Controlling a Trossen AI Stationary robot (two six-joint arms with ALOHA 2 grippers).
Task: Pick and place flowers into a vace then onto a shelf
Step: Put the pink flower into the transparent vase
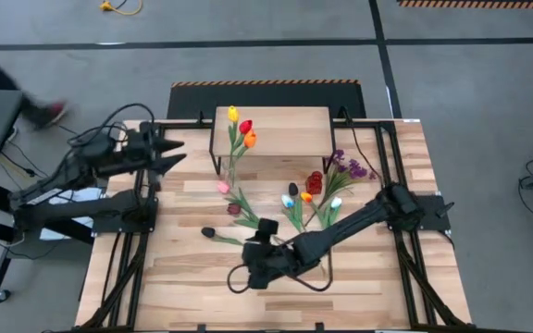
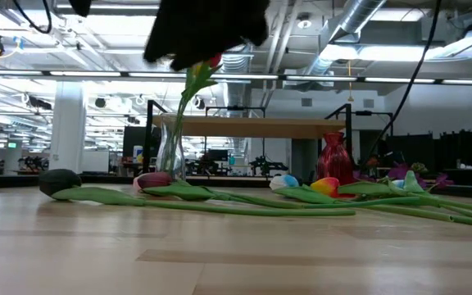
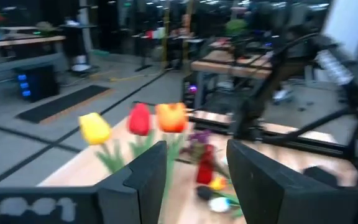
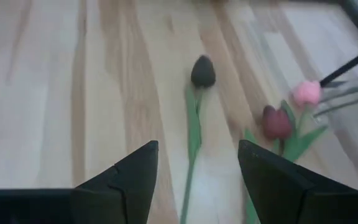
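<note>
A clear glass vase [image 2: 170,156] stands on the table by the shelf's [image 1: 285,125] left end. It holds yellow [image 3: 95,129], red [image 3: 139,118] and orange [image 3: 171,117] tulips. More flowers lie flat on the table: a dark tulip [image 4: 202,71] with a long green stem [image 4: 193,137], a pink one [image 4: 306,93], a dark red one [image 4: 276,121], and several others [image 1: 308,199]. My right gripper [image 4: 197,168] hovers open above the dark tulip's stem, one finger on each side, touching nothing. Over the table's far left, my left gripper [image 1: 176,153] is open and level, pointing toward the vase.
A red vase [image 1: 315,180] stands in front of the shelf. Beside it, purple sprigs [image 1: 350,168] lie toward the table's right. Black frame rails run along both table sides. Bare wood shows at the near left of the table [image 1: 155,277].
</note>
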